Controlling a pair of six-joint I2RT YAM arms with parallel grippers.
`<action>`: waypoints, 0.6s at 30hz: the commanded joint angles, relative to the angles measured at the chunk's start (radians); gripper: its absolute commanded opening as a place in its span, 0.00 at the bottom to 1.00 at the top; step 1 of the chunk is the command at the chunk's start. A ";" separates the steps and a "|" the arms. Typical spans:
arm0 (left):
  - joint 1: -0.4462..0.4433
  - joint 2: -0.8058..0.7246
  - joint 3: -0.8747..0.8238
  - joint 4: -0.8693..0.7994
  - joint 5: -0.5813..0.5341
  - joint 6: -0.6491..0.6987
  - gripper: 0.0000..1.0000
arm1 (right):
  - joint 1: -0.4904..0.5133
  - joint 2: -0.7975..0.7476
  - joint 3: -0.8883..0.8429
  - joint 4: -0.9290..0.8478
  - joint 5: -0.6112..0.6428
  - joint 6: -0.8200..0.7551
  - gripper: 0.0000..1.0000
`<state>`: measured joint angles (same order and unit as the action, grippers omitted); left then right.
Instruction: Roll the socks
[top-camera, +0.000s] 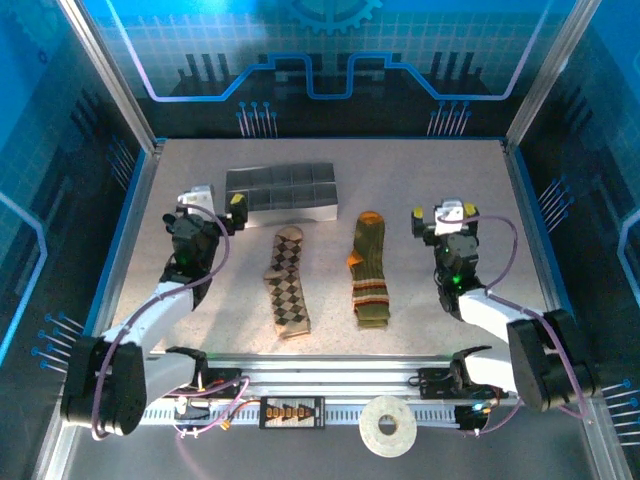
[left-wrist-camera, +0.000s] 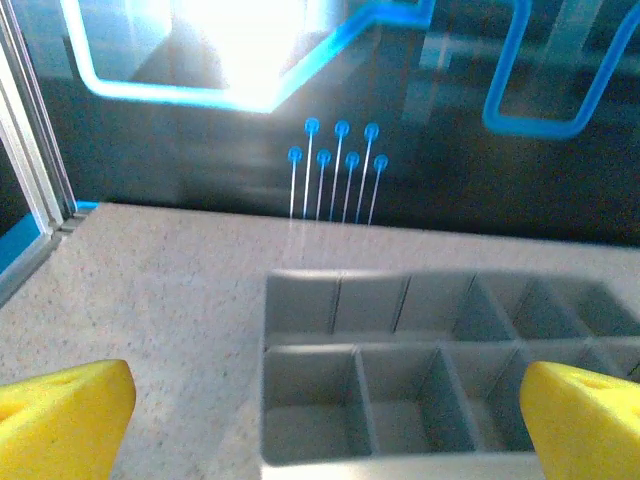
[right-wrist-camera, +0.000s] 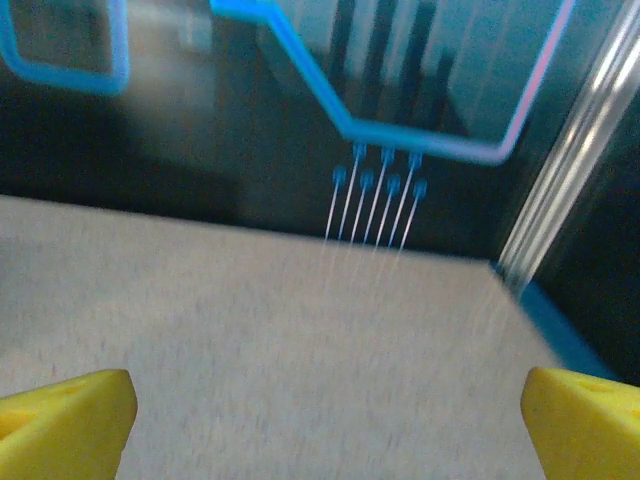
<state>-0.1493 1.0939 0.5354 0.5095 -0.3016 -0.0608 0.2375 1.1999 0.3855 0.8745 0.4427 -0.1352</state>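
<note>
Nearest me, between my two arms, the socks lie flat on the table, side by side and apart. The argyle sock is toward my left and the green sock toward my right, each running lengthwise away from me. Neither is folded or curled, so I judge the rolling not yet begun. This is the approach.

Further out, my left gripper hangs left of the argyle sock's far end, jaws wide and empty. From its wrist I see yellow fingertips at the lower corners with nothing between them. My right gripper hangs right of the green sock's far end, likewise wide and empty, over bare table in a blurred wrist view. Neither touches a sock.

Farthest is the tray, just beyond the argyle sock and ahead of my left gripper.

Next, I think one gripper must swing inward and down onto a sock's end, pinch the edge and turn it over onto itself, while the other pins the cloth. Knit is limp, so the first tuck likely needs to be tight.
</note>
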 joint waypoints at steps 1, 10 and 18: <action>-0.061 -0.059 0.195 -0.349 -0.243 -0.184 0.99 | 0.068 -0.091 0.217 -0.091 0.052 -0.167 1.00; 0.083 0.044 0.604 -1.038 0.250 -0.770 0.99 | -0.129 -0.138 0.680 -0.925 -0.358 0.785 1.00; -0.001 0.015 0.583 -1.278 0.362 -0.785 0.91 | 0.131 -0.078 0.867 -1.264 -0.210 0.422 1.00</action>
<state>-0.1192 1.1427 1.1442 -0.6018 -0.0422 -0.7918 0.2584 1.1290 1.2076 -0.1947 0.2241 0.4290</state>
